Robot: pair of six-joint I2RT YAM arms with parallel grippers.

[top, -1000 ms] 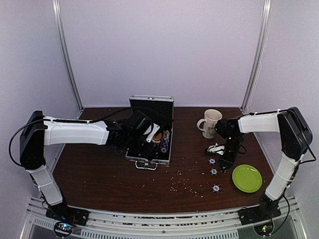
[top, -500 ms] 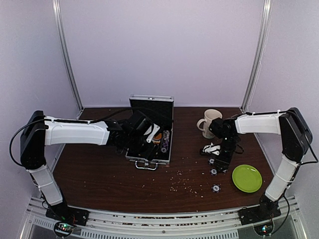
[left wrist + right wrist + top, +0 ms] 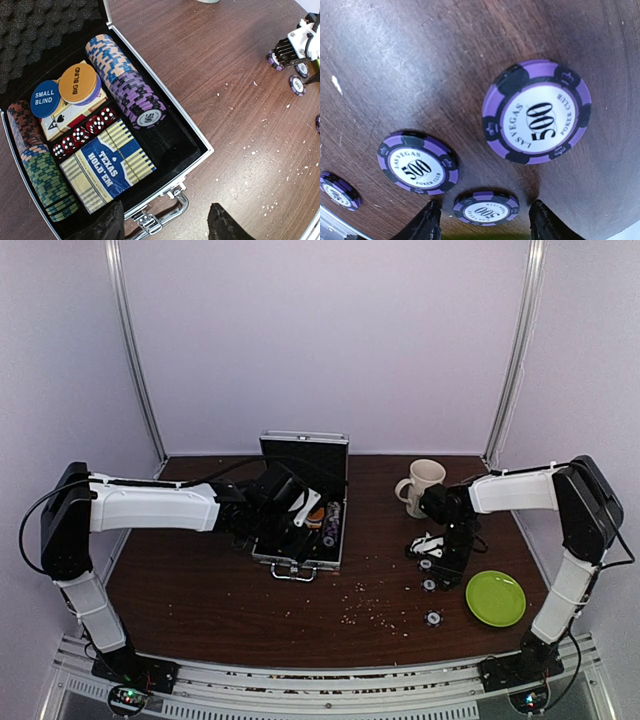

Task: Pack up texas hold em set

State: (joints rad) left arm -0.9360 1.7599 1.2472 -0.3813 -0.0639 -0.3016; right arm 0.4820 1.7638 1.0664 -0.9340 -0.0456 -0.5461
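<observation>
Left wrist view: the flat silver aluminium case [image 3: 172, 145] lies open left of table [image 3: 200, 585] centre, long axis left-right, handle [image 3: 161, 218] nearward, left gripper [image 3: 167, 223] spread above it; right gripper [image 3: 484, 221] spread astride a purple poker chip [image 3: 486, 206].

A dark brown wood-grain tabletop [image 3: 200, 590] forms the floor of a small booth. Pale lilac panels close it in: a back wall [image 3: 330, 340], a left side wall [image 3: 50, 360] and a right side wall [image 3: 600, 350]. A slim metal left upright [image 3: 137, 350] and right upright [image 3: 515, 350] rise from the rear corners, leaning outward. A ribbed aluminium rail [image 3: 330, 685] runs along the near edge. Pale specks [image 3: 365, 605], perhaps crumbs, lie scattered on the wood. The light is soft and even
</observation>
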